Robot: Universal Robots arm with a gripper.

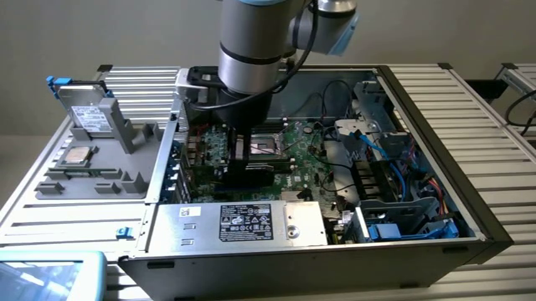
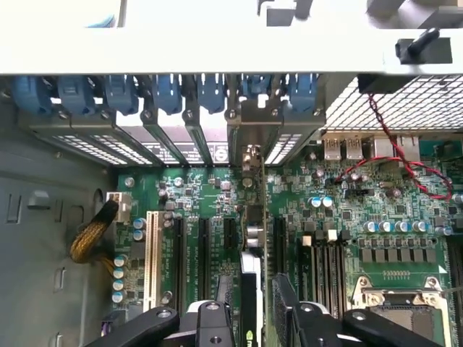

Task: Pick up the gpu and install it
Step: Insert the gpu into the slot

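The gpu (image 2: 252,242) stands on edge in a slot of the green motherboard (image 2: 340,217). Its silver end bracket (image 2: 252,134) sits against the row of rear slot openings. My gripper (image 2: 249,322) hangs straight over the card's near end, open. One black finger (image 2: 213,325) is on one side of the card and the other finger (image 2: 289,311) is on the opposite side, both apart from it. In the exterior view my gripper (image 1: 245,157) reaches down inside the open computer case (image 1: 435,125), over the motherboard's expansion slots.
Empty expansion slots (image 2: 177,253) lie beside the card and the CPU socket (image 2: 394,311) is on its other side. A silver labelled power supply (image 1: 251,222) fills the case's near edge. Blue cables (image 1: 377,147) run at the exterior view's right. A grey parts tray (image 1: 92,163) lies at its left.
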